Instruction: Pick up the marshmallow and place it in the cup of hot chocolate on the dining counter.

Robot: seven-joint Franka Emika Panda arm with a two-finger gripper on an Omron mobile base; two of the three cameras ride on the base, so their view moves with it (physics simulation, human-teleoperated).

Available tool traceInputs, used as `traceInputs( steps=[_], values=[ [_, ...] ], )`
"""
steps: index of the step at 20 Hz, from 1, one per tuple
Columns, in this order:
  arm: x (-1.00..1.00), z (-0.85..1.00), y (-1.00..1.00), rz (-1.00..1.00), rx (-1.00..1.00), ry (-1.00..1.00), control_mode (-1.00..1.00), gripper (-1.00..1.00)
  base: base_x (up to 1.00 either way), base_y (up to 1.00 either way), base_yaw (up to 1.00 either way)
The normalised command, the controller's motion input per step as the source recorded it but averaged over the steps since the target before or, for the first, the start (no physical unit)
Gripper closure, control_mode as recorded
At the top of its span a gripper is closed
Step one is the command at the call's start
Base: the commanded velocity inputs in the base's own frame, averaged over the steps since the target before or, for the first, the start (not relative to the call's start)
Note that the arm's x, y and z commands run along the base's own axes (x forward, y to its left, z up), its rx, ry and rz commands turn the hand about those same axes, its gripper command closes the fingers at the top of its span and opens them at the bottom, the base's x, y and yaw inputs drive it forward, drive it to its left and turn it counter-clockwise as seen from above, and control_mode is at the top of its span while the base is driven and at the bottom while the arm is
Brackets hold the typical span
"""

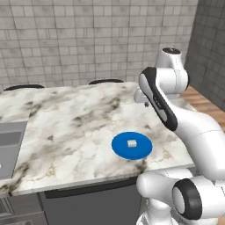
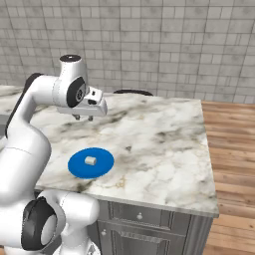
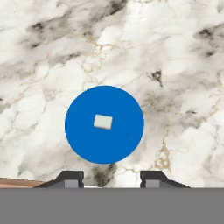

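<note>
Marshmallow (image 3: 103,122) mid-plate (image 3: 83,140), near counter edge (image 1: 101,181)

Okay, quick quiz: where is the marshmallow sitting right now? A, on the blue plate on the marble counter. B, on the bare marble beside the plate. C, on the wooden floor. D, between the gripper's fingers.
A: the marshmallow lies near the middle of the blue plate on the dining counter, while the gripper hangs above it, open and holding nothing.

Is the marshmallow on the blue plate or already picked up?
On the plate. The marshmallow lies near the middle of the blue plate, with the open gripper well above it and holding nothing.
</note>
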Motion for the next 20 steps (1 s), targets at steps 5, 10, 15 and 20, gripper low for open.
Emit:
traceInputs(
  steps=[5,10,15,20],
  values=[
    [-0.61,-0.04,0.0,0.02,0.0,-0.06,-1.0,-1.0,0.0,0.0,0.0],
    [-0.93,-0.3,0.02,0.07,-0.06,-0.03,-1.0,-1.0,0.0,0.0,0.0],
    [-0.65,-0.19,0.05,0.3,-0.07,-0.04,-1.0,-1.0,0.0,0.0,0.0],
    [-0.14,-0.01,0.06,0.51,0.0,0.0,-1.0,-1.0,0.0,0.0,0.0]
  ],
)
